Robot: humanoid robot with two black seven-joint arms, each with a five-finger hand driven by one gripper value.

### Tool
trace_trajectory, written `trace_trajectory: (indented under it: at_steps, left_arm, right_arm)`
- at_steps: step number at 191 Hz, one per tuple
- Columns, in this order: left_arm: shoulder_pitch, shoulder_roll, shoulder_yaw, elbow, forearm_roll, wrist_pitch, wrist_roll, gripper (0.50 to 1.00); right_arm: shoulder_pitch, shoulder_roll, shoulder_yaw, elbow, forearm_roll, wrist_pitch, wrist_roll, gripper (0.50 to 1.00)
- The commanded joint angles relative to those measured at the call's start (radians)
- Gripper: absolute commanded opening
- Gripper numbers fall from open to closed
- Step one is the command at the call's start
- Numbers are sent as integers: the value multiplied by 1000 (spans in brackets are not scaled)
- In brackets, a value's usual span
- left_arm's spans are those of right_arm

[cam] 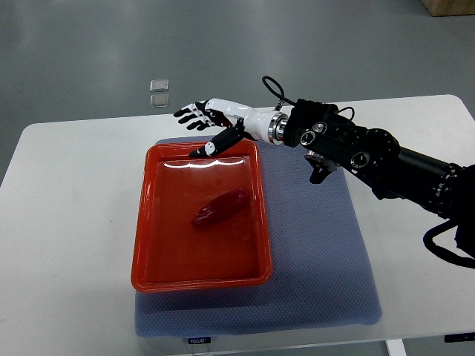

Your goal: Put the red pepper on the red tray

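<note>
We see little left to spoil, but a few things could still go wrong: our right hand, white-shelled with black fingertips, hangs above the far rim of the shallow red plastic tray, and its thumb points down toward that rim, so a careless pull-back might clip the edge and jolt the tray across the blue-grey woven mat beneath it. The tray also overhangs the mat's left side onto the white bench, and in our judgement a knock there could skew it. The glossy floor of the tray looks slick, so a nudge could set the small, dark red, elongated pepper sliding, though the raised walls should keep it inside. The black forearm with its loose cable crosses the mat's far corner, and we would watch that the cable does not snag. The hand is wide, fingers spread and relaxed, holding nothing. The pepper lies on its side near the middle of the tray, slightly toward the right wall, well apart from the hand and nearer to us than the fingertips, touching only the tray floor. Our left arm does not show. Two small clear squares sit on the grey floor beyond the bench.
</note>
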Motion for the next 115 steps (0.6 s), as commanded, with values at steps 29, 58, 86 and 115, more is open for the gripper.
trace_trajectory:
  at_steps: [29,58,86,115]
  left_arm:
    - [0,0,0,-3,0,-1,0,1000]
    - [0,0,0,-3,0,0,0,1000]
    - [0,0,0,-3,0,0,0,1000]
    - [0,0,0,-2,0,0,0,1000]
  right_arm:
    - [-206,-49,506,-2,406,5,1,907]
    - [-306,-47,657,0,535,8,2,913]
    - [-358,-44,674,0,585,68,4,915]
    - [-386,-36,672,-2,607,102,13,915]
